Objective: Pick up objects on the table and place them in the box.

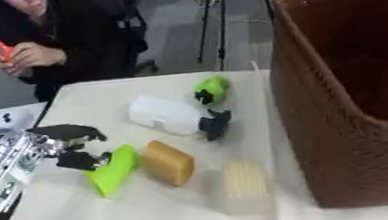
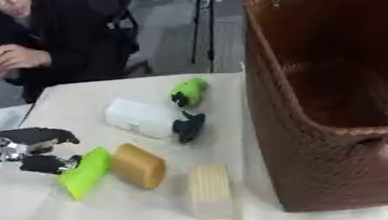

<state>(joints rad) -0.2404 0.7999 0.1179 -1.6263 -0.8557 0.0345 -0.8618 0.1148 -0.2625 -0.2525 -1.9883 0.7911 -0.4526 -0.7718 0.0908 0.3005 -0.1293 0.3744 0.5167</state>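
Observation:
My left hand comes in from the left edge, open, its upper fingers stretched out and a lower digit above a lime green wedge-shaped block. Nothing sits in the gap between the digits. Beside the wedge lies an orange-brown block, and closer to the basket a pale ribbed block. Behind them a white bottle lies on its side with a black head. A small green and black object stands further back. The brown woven box stands on the right. My right hand is not visible.
A white item with dark dots lies off the table's left side. A person in dark clothes sits beyond the far edge, holding something orange, not touching the objects. The box wall rises tall close to the ribbed block.

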